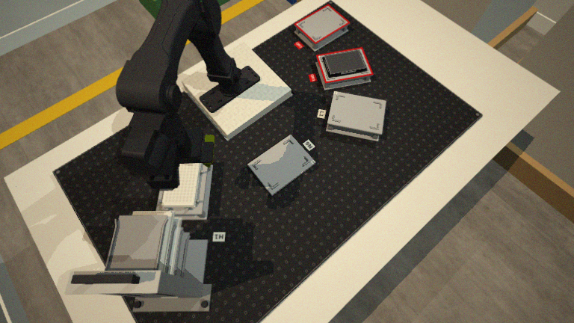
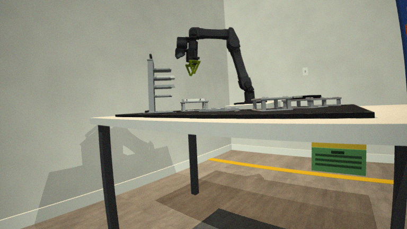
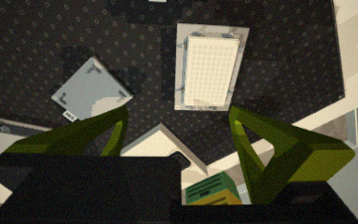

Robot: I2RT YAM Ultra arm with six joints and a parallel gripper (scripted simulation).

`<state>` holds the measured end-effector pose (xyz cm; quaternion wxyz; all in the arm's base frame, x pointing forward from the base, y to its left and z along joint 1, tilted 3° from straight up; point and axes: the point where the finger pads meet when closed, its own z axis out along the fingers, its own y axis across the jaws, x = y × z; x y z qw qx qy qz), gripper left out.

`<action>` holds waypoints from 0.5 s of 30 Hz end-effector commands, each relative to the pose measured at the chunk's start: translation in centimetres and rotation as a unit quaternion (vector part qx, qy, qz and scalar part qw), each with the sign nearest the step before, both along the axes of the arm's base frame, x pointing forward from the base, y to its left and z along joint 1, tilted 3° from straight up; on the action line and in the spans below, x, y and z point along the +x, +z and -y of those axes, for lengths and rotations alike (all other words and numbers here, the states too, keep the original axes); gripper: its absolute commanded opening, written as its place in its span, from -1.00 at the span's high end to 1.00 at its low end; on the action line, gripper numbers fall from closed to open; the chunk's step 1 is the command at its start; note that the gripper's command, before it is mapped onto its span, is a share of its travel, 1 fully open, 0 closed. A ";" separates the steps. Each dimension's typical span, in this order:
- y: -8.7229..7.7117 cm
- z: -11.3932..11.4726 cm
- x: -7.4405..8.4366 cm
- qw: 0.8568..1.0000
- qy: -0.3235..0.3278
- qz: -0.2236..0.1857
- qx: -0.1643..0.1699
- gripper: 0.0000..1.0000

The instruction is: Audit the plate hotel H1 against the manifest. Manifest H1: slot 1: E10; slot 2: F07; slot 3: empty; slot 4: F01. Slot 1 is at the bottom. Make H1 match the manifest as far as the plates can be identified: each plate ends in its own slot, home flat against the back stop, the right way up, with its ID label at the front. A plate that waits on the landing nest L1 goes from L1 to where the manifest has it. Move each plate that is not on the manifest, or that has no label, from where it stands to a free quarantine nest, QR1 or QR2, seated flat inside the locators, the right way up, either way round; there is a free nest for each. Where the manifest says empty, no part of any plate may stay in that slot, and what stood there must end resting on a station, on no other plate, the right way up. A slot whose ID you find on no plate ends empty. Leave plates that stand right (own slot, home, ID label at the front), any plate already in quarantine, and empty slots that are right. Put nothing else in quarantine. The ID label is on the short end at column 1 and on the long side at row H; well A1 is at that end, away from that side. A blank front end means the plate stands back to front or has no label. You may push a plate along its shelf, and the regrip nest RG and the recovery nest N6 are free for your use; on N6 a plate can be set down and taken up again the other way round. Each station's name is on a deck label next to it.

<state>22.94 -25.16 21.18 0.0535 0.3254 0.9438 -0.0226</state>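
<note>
My gripper (image 1: 208,148) (image 2: 192,68) (image 3: 178,111) is open and empty. It hangs high above a white well plate (image 1: 184,183) (image 3: 210,70) (image 2: 193,98) that lies flat on a grey nest (image 1: 205,194) (image 3: 180,100) beside the plate hotel H1 (image 1: 143,256) (image 2: 151,85). The hotel's four shelves show side-on in the exterior view; which plates sit in them I cannot tell. A dark plate (image 1: 344,62) (image 2: 306,96) lies in one red-rimmed quarantine nest (image 1: 343,76). The other quarantine nest (image 1: 321,25) is bare. The landing nest L1 (image 1: 356,114) is bare.
The recovery nest N6 (image 1: 281,164) (image 3: 90,89) stands bare in the middle of the black mat (image 1: 380,167). The arm's base sits on a white block (image 1: 250,108) at the mat's far side. The hotel's H1 deck label (image 1: 218,235) lies beside it.
</note>
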 end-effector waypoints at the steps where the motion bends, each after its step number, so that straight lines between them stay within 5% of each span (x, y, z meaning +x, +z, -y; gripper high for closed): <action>1: 2.4 -4.7 1.8 0.999 -0.022 0.032 -0.010 -1.00; 15: 2.4 -8.3 3.7 0.991 -0.023 0.109 -0.073 -1.00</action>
